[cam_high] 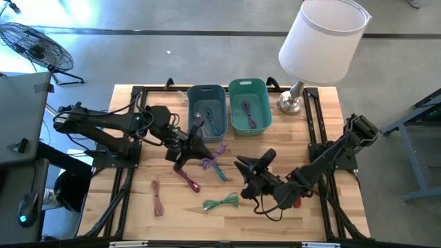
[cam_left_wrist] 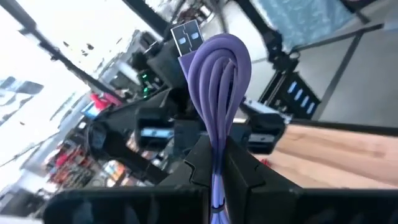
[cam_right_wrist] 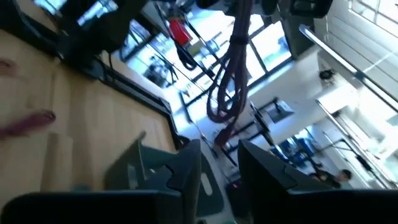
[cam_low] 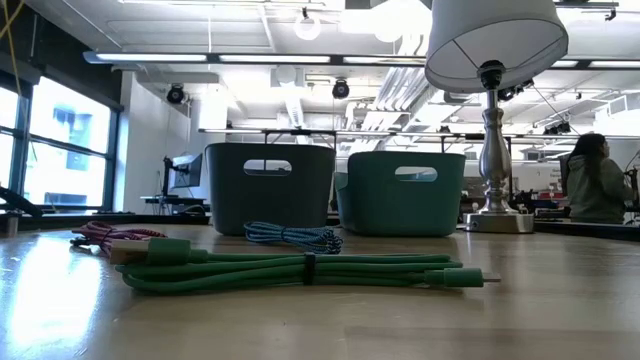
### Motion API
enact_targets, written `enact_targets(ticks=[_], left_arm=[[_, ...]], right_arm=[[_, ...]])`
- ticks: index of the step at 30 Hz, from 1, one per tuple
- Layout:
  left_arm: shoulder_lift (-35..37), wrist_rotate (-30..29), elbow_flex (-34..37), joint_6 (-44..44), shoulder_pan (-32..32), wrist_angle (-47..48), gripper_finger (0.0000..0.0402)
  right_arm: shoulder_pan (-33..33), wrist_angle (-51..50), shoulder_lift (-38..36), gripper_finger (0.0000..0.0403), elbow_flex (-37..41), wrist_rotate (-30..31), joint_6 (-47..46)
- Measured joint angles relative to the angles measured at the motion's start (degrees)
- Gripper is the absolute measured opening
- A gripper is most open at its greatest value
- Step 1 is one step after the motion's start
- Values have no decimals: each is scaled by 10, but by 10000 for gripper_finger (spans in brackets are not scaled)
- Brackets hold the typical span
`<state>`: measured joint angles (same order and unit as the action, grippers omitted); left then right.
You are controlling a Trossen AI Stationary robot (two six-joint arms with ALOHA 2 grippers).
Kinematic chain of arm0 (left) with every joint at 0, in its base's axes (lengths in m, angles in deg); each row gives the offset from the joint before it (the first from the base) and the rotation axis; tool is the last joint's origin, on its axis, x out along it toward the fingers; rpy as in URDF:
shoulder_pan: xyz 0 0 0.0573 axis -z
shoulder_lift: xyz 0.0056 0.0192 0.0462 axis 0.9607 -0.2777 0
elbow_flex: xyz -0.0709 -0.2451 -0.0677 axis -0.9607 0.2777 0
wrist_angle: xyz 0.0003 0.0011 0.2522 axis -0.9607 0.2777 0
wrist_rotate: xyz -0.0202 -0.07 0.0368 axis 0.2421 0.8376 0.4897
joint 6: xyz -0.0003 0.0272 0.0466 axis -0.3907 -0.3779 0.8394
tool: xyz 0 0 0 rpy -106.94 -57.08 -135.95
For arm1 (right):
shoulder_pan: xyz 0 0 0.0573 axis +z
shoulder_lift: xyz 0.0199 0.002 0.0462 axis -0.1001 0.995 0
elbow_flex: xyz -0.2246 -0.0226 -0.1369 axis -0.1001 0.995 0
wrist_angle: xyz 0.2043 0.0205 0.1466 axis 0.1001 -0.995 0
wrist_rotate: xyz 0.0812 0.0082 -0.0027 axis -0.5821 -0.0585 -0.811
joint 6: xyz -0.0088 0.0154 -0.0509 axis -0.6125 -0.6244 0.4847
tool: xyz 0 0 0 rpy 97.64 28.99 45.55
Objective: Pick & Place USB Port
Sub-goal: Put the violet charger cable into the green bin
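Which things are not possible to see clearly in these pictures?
- Bin contents: low view, hidden by the walls of the blue-grey bin and the green bin.
- Left gripper holding the purple cable: absent from the low view.
- Right gripper: fingers look empty; scene beyond is blurred.

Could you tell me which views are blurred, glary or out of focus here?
Left wrist view: purple bundled cable sharp, room behind smeared and overexposed. Right wrist view: blurred throughout, windows blown out. Low view: green bundled cable fairly clear, nearest wooden tabletop soft. High view: table evenly lit, floor at upper left glary.
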<state>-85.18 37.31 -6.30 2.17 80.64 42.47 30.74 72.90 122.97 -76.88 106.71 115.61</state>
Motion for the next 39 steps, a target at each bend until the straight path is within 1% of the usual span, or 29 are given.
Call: enact_targets(ticks=[3, 7, 11, 14, 20, 26, 32, 37, 39], left_arm=[[0, 11, 0, -3, 0, 7, 8], [0, 33, 0, -3, 0, 6, 8], [0, 34, 0, -3, 0, 11, 8], [0, 34, 0, -2, 0, 13, 8], [0, 33, 0, 12, 0, 12, 7], [-1, 13, 0, 27, 0, 17, 7], [-2, 5, 0, 31, 0, 19, 7], [-21, 4, 1, 32, 0, 16, 7], [-31, 3, -1, 32, 0, 6, 7]], right_arm=[[-14, 19, 0, 119, 0, -20, 12], [-37, 39, 0, 159, 0, -41, 12], [-51, 58, 0, 199, 0, -54, 13], [-54, 80, 0, 217, 0, -73, 19], [-57, 90, 0, 224, 0, -93, 5], [-58, 90, 0, 224, 0, -130, -9], [-64, 89, 0, 224, 0, -168, -19], [-79, 82, 0, 224, 0, -204, -33], [-84, 80, 0, 224, 0, -209, -38]])
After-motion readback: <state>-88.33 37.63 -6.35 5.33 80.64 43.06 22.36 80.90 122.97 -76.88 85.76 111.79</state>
